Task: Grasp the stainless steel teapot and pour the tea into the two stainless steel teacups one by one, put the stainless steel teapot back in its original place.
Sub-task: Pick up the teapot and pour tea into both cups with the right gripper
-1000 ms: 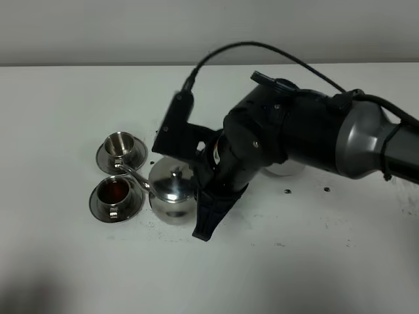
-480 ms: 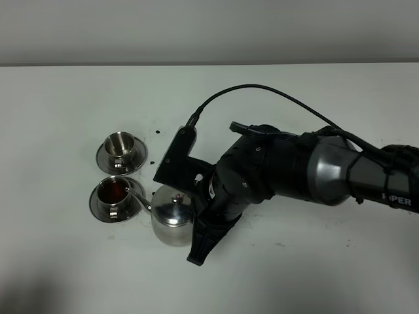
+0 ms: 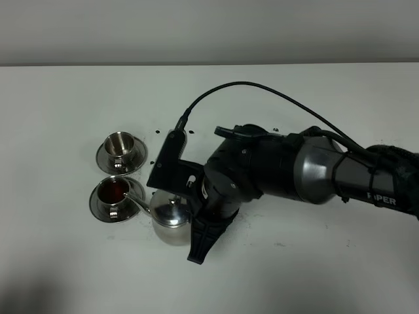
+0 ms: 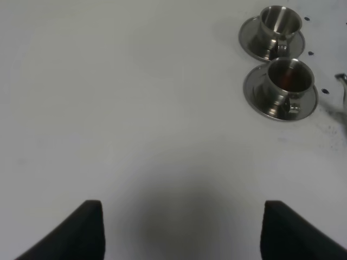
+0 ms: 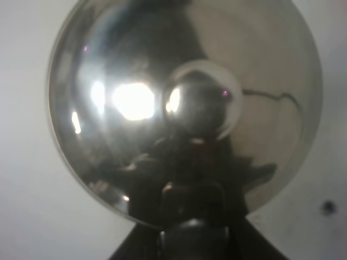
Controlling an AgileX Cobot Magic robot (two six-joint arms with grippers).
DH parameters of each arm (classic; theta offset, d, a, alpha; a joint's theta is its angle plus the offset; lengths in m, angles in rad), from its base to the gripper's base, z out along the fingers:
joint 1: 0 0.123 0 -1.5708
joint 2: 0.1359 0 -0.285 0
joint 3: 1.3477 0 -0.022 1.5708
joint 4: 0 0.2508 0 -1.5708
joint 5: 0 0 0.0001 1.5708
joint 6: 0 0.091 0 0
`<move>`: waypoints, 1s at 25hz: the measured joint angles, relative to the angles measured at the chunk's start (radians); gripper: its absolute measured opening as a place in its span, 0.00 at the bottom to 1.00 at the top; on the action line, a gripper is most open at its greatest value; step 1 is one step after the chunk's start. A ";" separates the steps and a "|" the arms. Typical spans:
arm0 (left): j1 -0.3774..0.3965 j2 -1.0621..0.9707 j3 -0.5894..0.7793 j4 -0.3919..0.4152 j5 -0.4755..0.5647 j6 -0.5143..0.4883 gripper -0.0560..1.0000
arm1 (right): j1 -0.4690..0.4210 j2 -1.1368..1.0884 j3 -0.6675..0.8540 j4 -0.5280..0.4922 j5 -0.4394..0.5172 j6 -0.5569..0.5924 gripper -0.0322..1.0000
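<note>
Pinching the loop handle, the right gripper [image 3: 198,243] holds the mirror-bright, round stainless steel teapot [image 3: 169,219].

The white tabletop [image 3: 59,111] carries two round steel saucers close side by side, on the left arm's side. The farther saucer [image 3: 102,157] bears the farther cup [image 3: 120,142], bare steel inside. The nearer saucer [image 3: 95,204] bears the nearer cup [image 3: 112,191], which holds dark reddish liquid. A steel teapot [image 3: 170,221] is just beside the nearer saucer, its spout reaching over that saucer. Whether its base touches the tabletop cannot be told. Small dark specks [image 3: 158,131] dot the surface beyond the saucers, and faint grey smudges [image 4: 325,127] mark it near the teapot.
</note>
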 joint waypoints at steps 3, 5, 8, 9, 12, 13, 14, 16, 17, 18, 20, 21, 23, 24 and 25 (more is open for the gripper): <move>0.000 0.000 0.000 0.000 0.000 0.000 0.61 | -0.014 0.000 -0.122 -0.009 0.089 -0.031 0.21; 0.000 0.000 0.000 0.000 0.000 0.000 0.61 | -0.043 0.009 -0.202 -0.014 0.136 -0.080 0.21; 0.000 0.000 0.000 0.000 0.000 0.000 0.61 | -0.092 0.049 -0.311 -0.023 0.173 -0.199 0.21; 0.000 0.000 0.000 0.000 0.000 0.000 0.61 | -0.105 0.070 -0.345 -0.024 0.185 -0.252 0.21; 0.000 0.000 0.000 0.000 0.000 0.000 0.61 | -0.142 0.136 -0.436 -0.027 0.219 -0.424 0.21; 0.000 0.000 0.000 0.000 0.000 0.000 0.61 | -0.149 0.160 -0.467 -0.028 0.232 -0.473 0.21; 0.000 0.000 0.000 0.000 0.000 0.000 0.61 | -0.157 0.181 -0.501 -0.028 0.242 -0.524 0.21; 0.000 0.000 0.000 0.000 0.000 0.000 0.61 | -0.167 0.233 -0.567 -0.038 0.269 -0.590 0.21; 0.000 0.000 0.000 0.000 0.000 0.000 0.61 | -0.169 0.253 -0.606 -0.048 0.278 -0.601 0.21; 0.000 0.000 0.000 0.000 0.000 0.000 0.61 | -0.171 0.280 -0.639 -0.060 0.288 -0.611 0.21; 0.000 0.000 0.000 0.000 0.000 0.000 0.61 | -0.172 0.335 -0.723 -0.087 0.313 -0.620 0.21; 0.000 0.000 0.000 0.000 0.000 0.000 0.61 | -0.172 0.358 -0.766 -0.098 0.324 -0.620 0.21; 0.000 0.000 0.000 0.000 0.000 0.000 0.61 | -0.173 0.405 -0.841 -0.115 0.353 -0.621 0.21; 0.000 0.000 0.000 0.000 0.000 0.000 0.61 | -0.173 0.423 -0.877 -0.123 0.364 -0.625 0.21; 0.000 0.000 0.000 0.000 0.000 0.000 0.61 | -0.173 0.442 -0.909 -0.130 0.375 -0.632 0.21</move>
